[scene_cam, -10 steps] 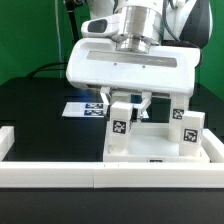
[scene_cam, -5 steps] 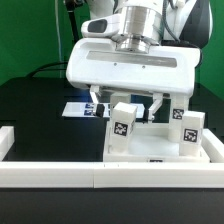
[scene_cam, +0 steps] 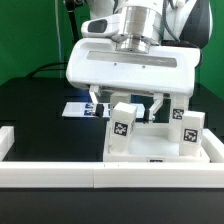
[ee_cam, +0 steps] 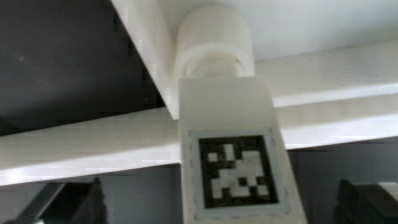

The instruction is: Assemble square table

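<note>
Your square table top (scene_cam: 160, 150) sits on the black table (scene_cam: 35, 105), pressed against the white border rails (scene_cam: 60, 172) at the front and on the exterior view's right. You can see 4 white legs in the exterior view: the near leg (scene_cam: 122, 128) stands upright on the top with a black-white tag facing the camera, a 2nd leg (scene_cam: 189, 133) stands near the top's corner on the exterior view's right, a 3rd leg (scene_cam: 177, 110) stands behind it, and a 4th behind the near leg.

The wrist view gives you what the exterior view cannot: the near leg (ee_cam: 228, 130) close up, rounded at its far end, its tag sharp, with the top's raised rim (ee_cam: 107, 135) running behind it.

The gripper (scene_cam: 127, 100) hovers over that leg, fingers (scene_cam: 157, 104) spread wide on either side, holding nothing. The marker board (scene_cam: 82, 107) lies behind.
</note>
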